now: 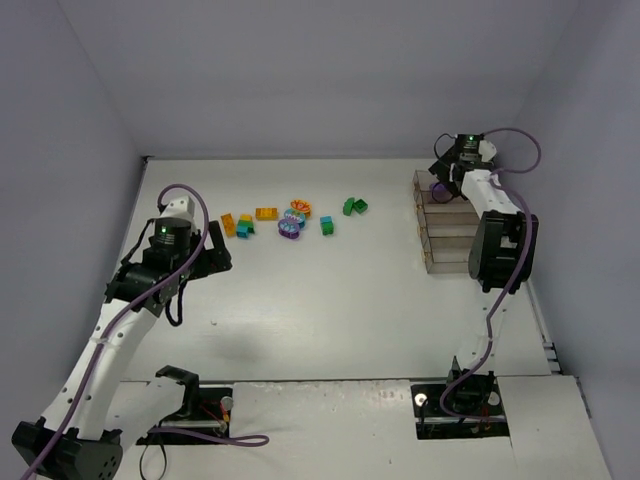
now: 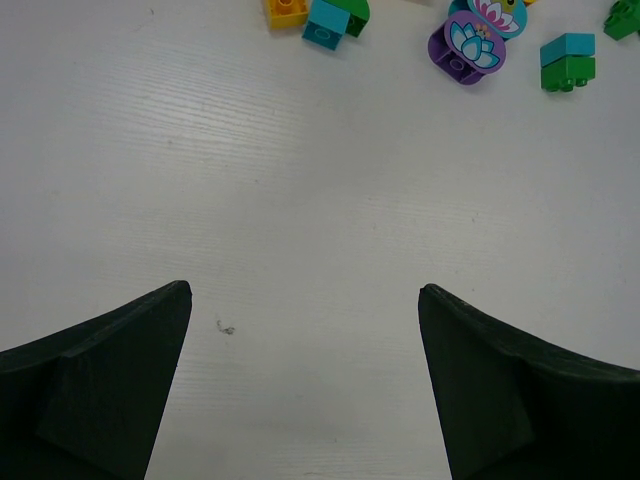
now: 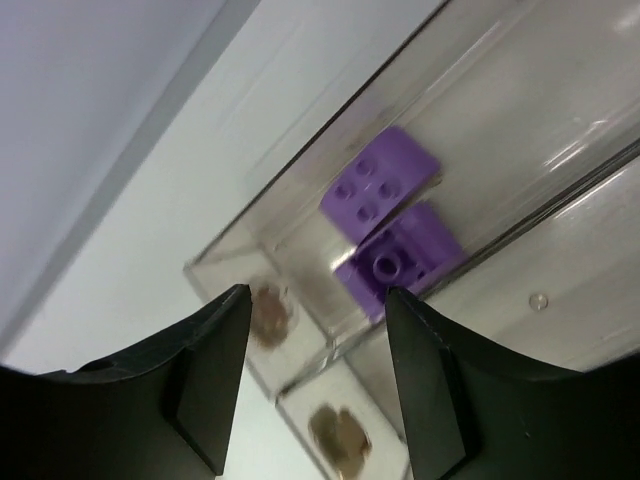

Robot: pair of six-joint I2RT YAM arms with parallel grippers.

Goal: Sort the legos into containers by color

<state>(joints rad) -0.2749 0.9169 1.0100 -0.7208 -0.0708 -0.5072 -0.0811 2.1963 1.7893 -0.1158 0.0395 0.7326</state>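
Observation:
The legos lie in a loose row at the back middle of the table: orange bricks [image 1: 228, 224] [image 1: 266, 213], a teal-and-green one [image 1: 326, 226], green ones [image 1: 354, 206] and a purple round one [image 1: 291, 226]. The containers [image 1: 450, 240] stand in a row at the right. My right gripper [image 1: 446, 186] is open and empty over the far bin [image 3: 300, 215], which holds two purple bricks [image 3: 380, 185] [image 3: 405, 255]. My left gripper [image 1: 214, 252] is open and empty above bare table, short of the legos. Its wrist view shows the purple round brick [image 2: 465, 45] and a teal-and-green brick [image 2: 567, 60] at the top.
White walls close in the table at the left, back and right. The containers sit close to the right wall. The right arm's black link [image 1: 498, 250] hangs beside the nearer bins. Brown smudges [image 3: 268, 310] mark the bins' end walls.

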